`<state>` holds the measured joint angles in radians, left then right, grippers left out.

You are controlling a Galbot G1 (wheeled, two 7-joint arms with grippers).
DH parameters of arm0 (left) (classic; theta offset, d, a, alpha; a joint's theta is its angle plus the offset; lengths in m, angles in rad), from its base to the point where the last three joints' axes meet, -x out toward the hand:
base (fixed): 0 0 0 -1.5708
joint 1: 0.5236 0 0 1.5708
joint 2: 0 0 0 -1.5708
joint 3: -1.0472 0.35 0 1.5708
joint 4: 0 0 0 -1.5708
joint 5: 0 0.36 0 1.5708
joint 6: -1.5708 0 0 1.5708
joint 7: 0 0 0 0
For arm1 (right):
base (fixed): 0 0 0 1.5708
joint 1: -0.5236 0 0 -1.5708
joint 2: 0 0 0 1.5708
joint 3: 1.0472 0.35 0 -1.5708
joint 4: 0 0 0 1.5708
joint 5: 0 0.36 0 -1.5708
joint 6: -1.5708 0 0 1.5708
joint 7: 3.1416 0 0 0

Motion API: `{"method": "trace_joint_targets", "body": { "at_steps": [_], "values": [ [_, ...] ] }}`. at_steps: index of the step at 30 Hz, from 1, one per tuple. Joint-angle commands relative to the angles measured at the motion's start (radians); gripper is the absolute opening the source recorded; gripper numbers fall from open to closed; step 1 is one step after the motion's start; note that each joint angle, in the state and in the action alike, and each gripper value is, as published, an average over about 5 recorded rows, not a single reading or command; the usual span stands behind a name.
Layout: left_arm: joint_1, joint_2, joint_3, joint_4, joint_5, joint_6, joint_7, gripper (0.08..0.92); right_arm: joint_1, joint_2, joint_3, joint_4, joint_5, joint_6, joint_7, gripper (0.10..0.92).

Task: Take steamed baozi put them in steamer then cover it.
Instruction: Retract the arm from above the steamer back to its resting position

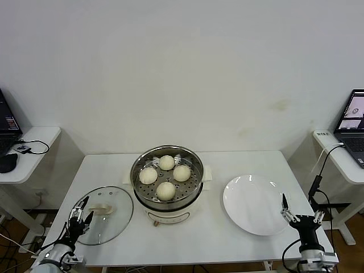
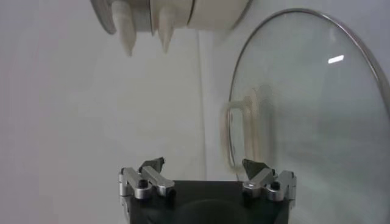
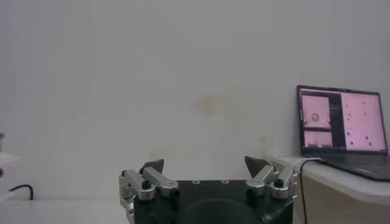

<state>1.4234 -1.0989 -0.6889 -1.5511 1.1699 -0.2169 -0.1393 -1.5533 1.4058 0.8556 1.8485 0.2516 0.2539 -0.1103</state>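
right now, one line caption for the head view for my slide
Four baozi sit in the open steamer, glass cover lying beside it near the open left gripper.

Looks like we're in a lab or test room dressed up as a kitchen corner, not anyone's actual home. We've got a plain white rectangular table (image 1: 239,239) pushed against a bare off-white wall (image 1: 182,68), no cabinets or counters around it. On either side we see small white side desks (image 1: 34,139) holding open laptops, the right-hand open black laptop (image 1: 354,122) showing a pinkish screen with plots, plus a black computer mouse (image 1: 8,162) and loose black cables (image 1: 318,182) trailing down. One kitchen touch we spot is a round shiny steel electric steamer pot (image 1: 166,179) sitting mid-table.
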Motion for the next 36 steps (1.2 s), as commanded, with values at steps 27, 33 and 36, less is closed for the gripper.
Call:
{"method": "trace_joint_targets", "body": {
  "at_steps": [27,33,36],
  "values": [
    [-0.171,-0.045,0.054,0.147,0.005,0.009,-0.005,0.765,-0.022,0.027,0.005,-0.031,-0.029,0.024,-0.011,0.823],
    [-0.175,-0.052,0.065,0.160,0.008,0.010,-0.001,0.593,-0.019,0.028,0.002,-0.034,-0.029,0.023,-0.014,0.823],
    [-0.179,-0.055,0.066,0.169,0.011,0.010,-0.002,0.507,-0.018,0.028,0.001,-0.036,-0.029,0.023,-0.014,0.822]
  ]
}}
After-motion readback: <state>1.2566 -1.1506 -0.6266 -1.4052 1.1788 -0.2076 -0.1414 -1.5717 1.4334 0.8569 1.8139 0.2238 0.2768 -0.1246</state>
